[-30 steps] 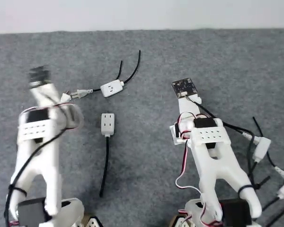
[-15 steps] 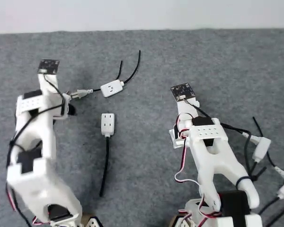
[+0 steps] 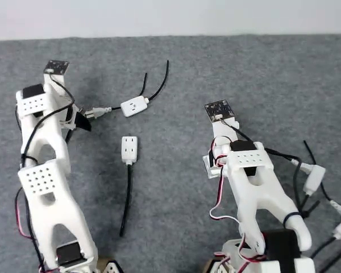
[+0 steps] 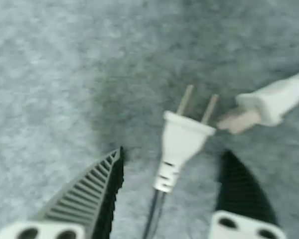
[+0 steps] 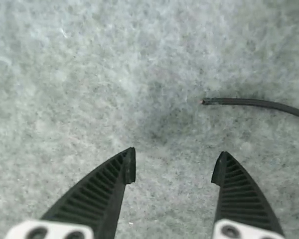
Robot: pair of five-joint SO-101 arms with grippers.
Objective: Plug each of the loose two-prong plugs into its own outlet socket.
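**Two-prong plug** (image 4: pixel 182 139): White, on a thin cord. It lies flat on the grey desk (image 3: pixel 284 68), beyond and to the left of the lower socket block (image 3: pixel 129 147). Its prongs are bare and in no socket. A second white cord end (image 4: pixel 271 99) lies just beside the prongs, too blurred to identify.

**Lower socket block:** Mid-desk, with a black cord trailing back toward the arm bases. Nothing visibly plugged in.

**Upper socket block** (image 3: pixel 134 106): Just beyond the lower socket block, with two black leads running on past it. No plug can be seen seated in it.

**Left gripper** (image 4: pixel 173 151): Low over the plug. Its fingers (image 4: pixel 103 191) are spread wide, one on either side of the plug, neither touching it.

**Right gripper** (image 5: pixel 177 152): Well to the right of the lower socket block. Its fingers (image 5: pixel 107 186) are parted over bare desk and hold nothing. A black cable end (image 5: pixel 249 102) lies near.

**Progress (judged):** No plug is seated and no grasp has been made, so every insertion is still to do.

**Change:**
- Over the last second the left arm has swung up and stretched out, bringing its gripper down at the plug.
- The right arm shifted slightly at first and has been still for the last half second.
- The second cord end and both socket blocks lie where they were.
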